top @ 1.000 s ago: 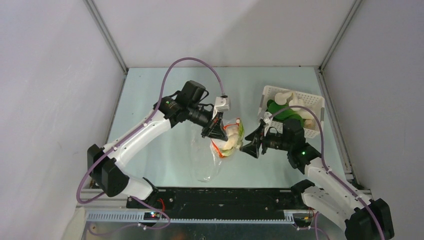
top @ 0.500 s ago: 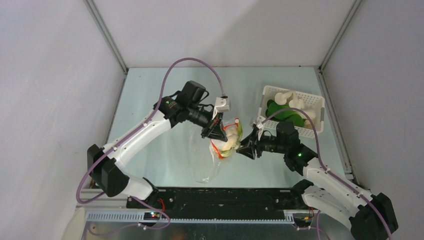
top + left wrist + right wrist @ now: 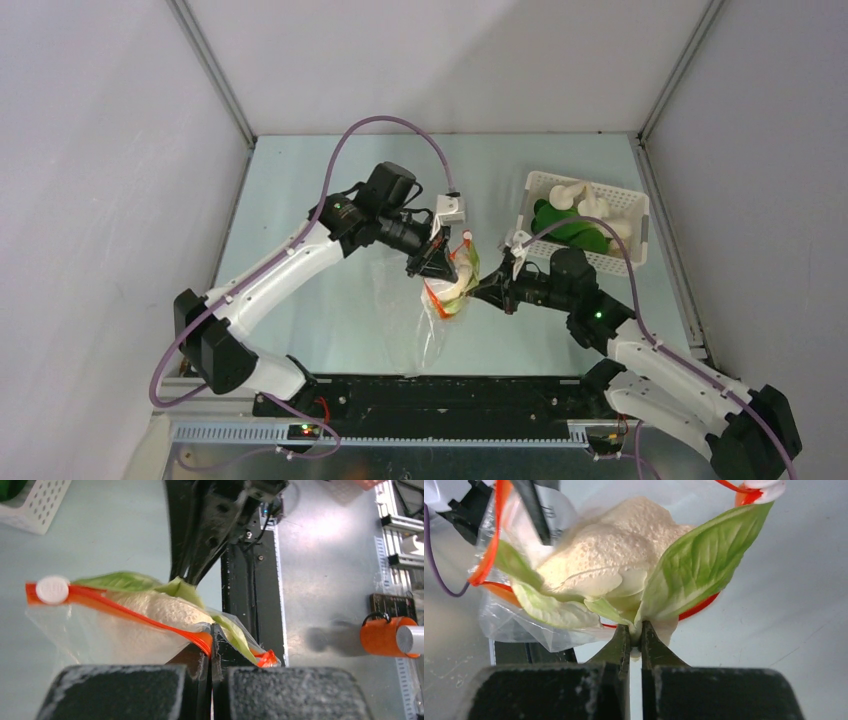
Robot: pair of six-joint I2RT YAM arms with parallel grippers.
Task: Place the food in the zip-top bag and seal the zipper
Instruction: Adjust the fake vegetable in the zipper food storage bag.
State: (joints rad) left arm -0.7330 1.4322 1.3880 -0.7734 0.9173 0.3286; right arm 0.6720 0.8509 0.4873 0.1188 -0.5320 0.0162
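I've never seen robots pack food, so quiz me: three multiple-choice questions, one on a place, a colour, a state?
1. Seen from above, the white basket lies which side of the clear bag? A inside B left C right
2. The bag's zipper strip is: A orange-red B blue C black
3. The right gripper is: A open B shut on the vegetable C hidden
Answers: C, the top view shows it to the bag's right; A, orange-red in the left wrist view; B, it pinches the vegetable's base.
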